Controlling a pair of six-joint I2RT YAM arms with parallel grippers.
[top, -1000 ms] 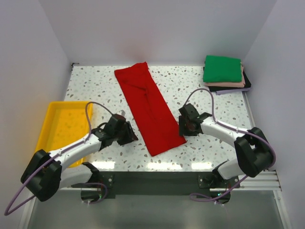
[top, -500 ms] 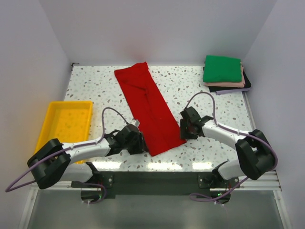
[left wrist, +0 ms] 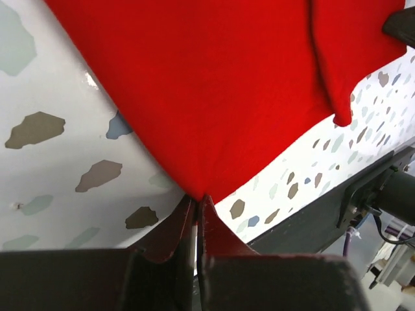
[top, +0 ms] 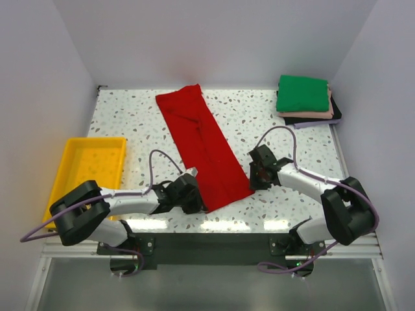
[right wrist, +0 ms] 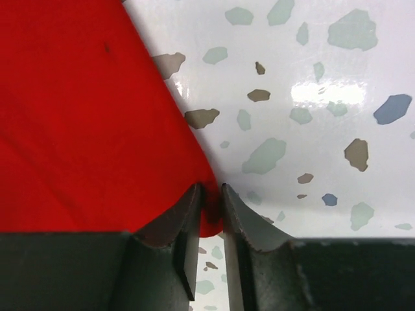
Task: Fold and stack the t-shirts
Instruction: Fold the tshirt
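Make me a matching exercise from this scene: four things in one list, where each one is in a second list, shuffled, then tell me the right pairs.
Things:
1. red t-shirt
2. green t-shirt
3. yellow tray
4. left gripper

Places or states:
A. on top of the folded stack in the far right corner
B. closed on the near left corner of the red t-shirt
C. at the left edge of the table
D. laid out flat as a long strip across the middle of the table

Pairs: 1-D, 2-A, 3-C, 4-B
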